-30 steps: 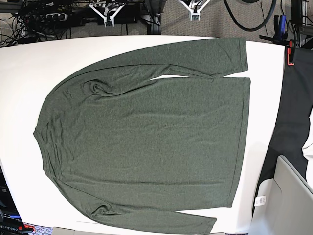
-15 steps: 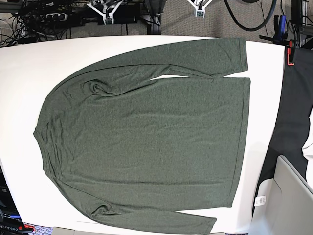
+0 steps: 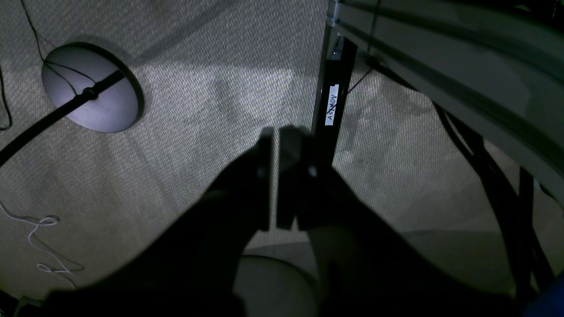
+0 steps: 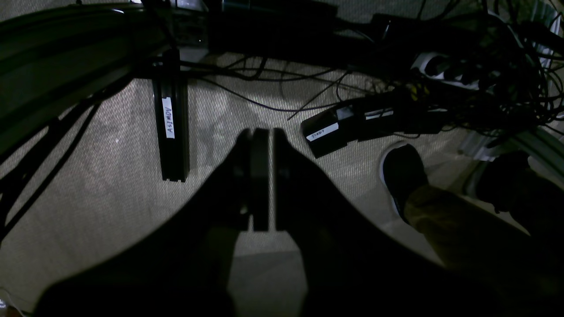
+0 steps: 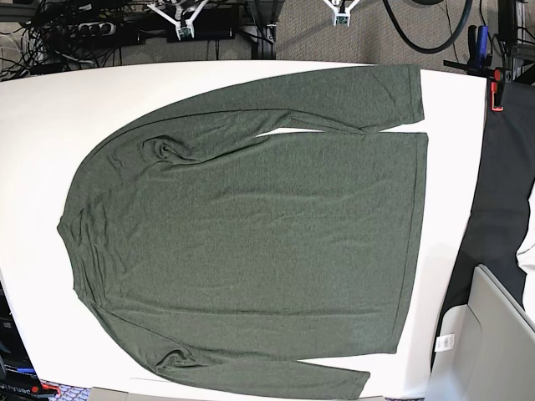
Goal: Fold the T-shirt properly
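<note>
Your T-shirt (image 5: pixel 251 234) lies spread flat across the centre of the white bench (image 5: pixel 50 125). Your left hand (image 3: pixel 274 176) and right hand (image 4: pixel 261 176) are both pressed together, empty, over the floor.

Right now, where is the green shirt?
In the base view, the T-shirt lies spread flat across the white table, left of the black cloth.

T-shirt (image 5: pixel 251 234) flat, unobstructed; clamp (image 5: pixel 496 90) at table corner.
</note>
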Motion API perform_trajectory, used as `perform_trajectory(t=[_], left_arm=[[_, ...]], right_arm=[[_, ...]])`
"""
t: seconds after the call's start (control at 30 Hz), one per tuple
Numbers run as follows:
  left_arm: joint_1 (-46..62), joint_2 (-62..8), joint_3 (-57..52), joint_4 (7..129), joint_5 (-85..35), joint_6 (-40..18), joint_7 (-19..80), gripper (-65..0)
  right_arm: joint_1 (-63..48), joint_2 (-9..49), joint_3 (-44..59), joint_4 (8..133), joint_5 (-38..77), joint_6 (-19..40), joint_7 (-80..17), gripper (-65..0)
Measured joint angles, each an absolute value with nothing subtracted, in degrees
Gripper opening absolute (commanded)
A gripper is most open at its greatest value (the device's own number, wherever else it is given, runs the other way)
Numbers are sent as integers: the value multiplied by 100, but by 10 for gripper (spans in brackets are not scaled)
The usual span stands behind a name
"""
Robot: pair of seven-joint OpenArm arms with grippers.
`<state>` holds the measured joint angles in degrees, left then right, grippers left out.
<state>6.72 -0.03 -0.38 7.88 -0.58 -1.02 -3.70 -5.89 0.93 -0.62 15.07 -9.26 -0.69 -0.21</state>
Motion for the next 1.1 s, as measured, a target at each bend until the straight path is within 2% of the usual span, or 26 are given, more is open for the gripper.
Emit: perform_trajectory(t=[0.2, 0.5, 0.63, 0.87, 1.1], left_arm=[[687, -1, -38, 843, -58, -102, -360, -650], [1686, -5, -40, 2346, -58, -104, -287, -650], [1920, -67, -38, 2711, -56, -104, -292, -650], [2714, -95, -38, 4130, -58, -110, -303, -650], [3382, -178, -43, 5502, -58, -110, 200, -650]], right_arm=[[-687, 93, -51, 1669, -921, -69, -30, -650], [-1415, 161, -58, 2770, -930, -49, -58, -650], [-1879, 301, -58, 3548, -917, -69, -40, -650], [-2877, 639, -67, 5328, -915, -54, -419, -650], [-3677, 838, -91, 7091, -939, -36, -434, -650]])
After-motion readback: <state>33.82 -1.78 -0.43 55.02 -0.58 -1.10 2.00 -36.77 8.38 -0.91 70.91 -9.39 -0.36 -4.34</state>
